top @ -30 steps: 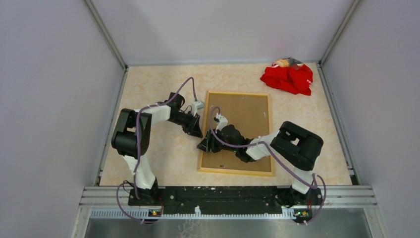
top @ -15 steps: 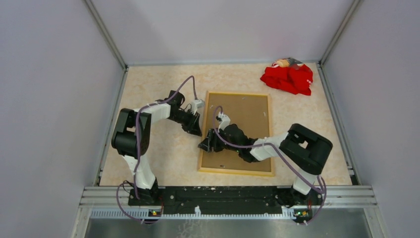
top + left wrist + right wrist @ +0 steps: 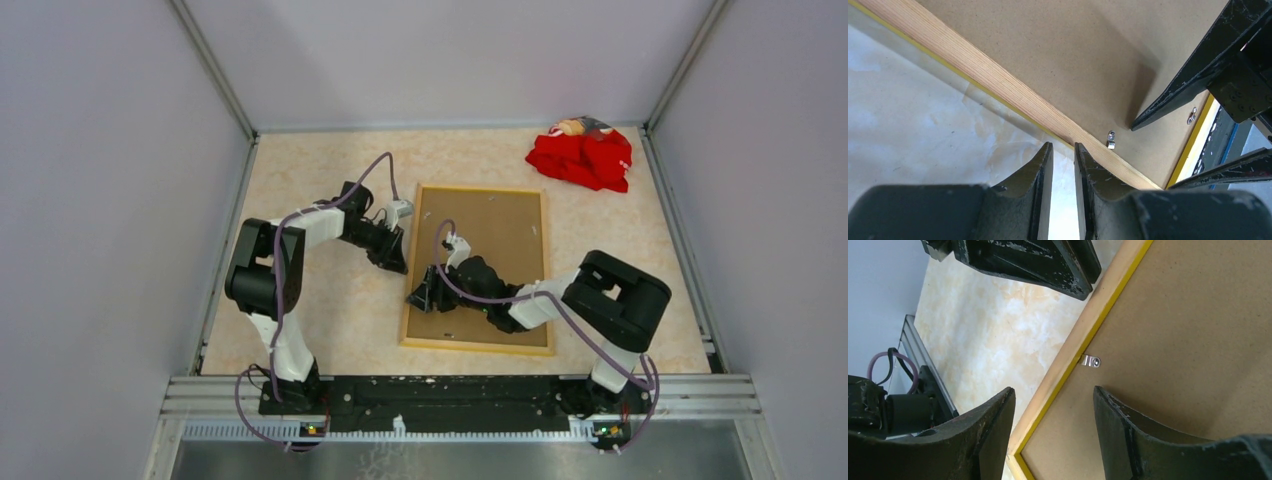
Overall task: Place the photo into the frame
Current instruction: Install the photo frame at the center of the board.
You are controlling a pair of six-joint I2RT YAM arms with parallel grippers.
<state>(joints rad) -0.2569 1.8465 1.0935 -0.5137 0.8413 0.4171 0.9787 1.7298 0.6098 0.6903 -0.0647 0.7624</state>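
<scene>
Over a clip on the face-down frame, right end effector gapes, empty; left end effector barely parted, empty. Clip-turning likely next.

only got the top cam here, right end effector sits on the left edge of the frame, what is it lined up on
observer: In its wrist view the right end effector is open, one finger on each side of the left rail of the frame, close to a small metal tab.
operator: tab over the board or swung off it
observer: Over it. It reaches from the rail onto the brown backing board.
operator: ok and the left one, holding anything
observer: No. The left end effector has its fingers nearly together with nothing between them, tips at the rail's outer edge, and the table shows through the gap.
</scene>
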